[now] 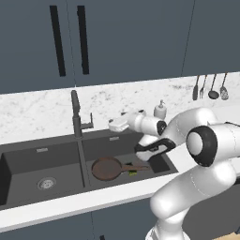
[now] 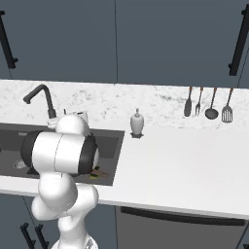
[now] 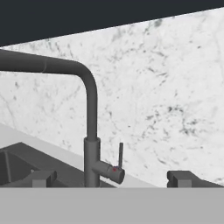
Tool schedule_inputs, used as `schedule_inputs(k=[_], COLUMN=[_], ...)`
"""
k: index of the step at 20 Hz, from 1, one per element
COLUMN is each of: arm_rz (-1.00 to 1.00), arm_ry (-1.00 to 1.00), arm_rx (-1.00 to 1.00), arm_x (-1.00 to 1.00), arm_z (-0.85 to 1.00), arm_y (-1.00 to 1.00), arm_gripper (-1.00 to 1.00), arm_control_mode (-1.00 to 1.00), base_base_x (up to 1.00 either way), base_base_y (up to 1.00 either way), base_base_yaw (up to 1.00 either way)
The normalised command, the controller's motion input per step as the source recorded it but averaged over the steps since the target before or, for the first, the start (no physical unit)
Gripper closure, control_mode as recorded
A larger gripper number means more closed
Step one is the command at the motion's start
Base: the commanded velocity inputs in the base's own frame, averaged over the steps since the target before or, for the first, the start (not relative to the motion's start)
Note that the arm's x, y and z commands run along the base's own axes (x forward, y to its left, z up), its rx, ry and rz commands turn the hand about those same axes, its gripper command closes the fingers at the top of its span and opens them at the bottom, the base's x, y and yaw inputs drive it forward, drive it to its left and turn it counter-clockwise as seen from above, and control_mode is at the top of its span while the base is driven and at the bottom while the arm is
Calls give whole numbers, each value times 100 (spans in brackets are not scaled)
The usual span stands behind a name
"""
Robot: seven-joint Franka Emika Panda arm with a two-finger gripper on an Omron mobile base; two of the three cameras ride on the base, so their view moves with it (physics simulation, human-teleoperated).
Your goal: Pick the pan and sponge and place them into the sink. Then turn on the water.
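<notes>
Sink [image 1: 56, 157] basin: sponge [image 1: 133, 173] half hidden beside pan [image 1: 107, 168].

Dark slate-blue flat-front cabinets [image 1: 131, 37] with long black bar handles [image 1: 57, 40] hang above a white grey-veined marble backsplash [image 2: 155, 99] and a plain white countertop [image 2: 185, 165].

The pan [image 1: 106, 168] lay in the right basin of the sink [image 1: 28, 154], the sponge [image 1: 133, 173] just at its three o'clock under the handle, the faucet [image 1: 76, 114] at twelve o'clock behind the divider.
</notes>
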Motion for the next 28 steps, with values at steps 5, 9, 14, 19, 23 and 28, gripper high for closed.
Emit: schedule_inputs(k=[5,9,14,19,23,28], arm_rz=[5,1,0,2,3,1], arm_ry=[-12,-14,-6,-4,-4,-6], arm_rx=[1,2,5,11,18,18], arm_x=[0,0,0,0,0,0], arm_z=[-14,-20,-32,-36,-32,-55], arm_y=[22,4,11,14,3,0], arm_gripper=[-100,-100,-100,-100,-100,-100], arm_control_mode=[-100,-100,-100,-100,-100,-100], base_base_x=[0,0,0,0,0,0], base_base_y=[0,0,0,0,0,0], base_base_yaw=[0,0,0,0,0,0])
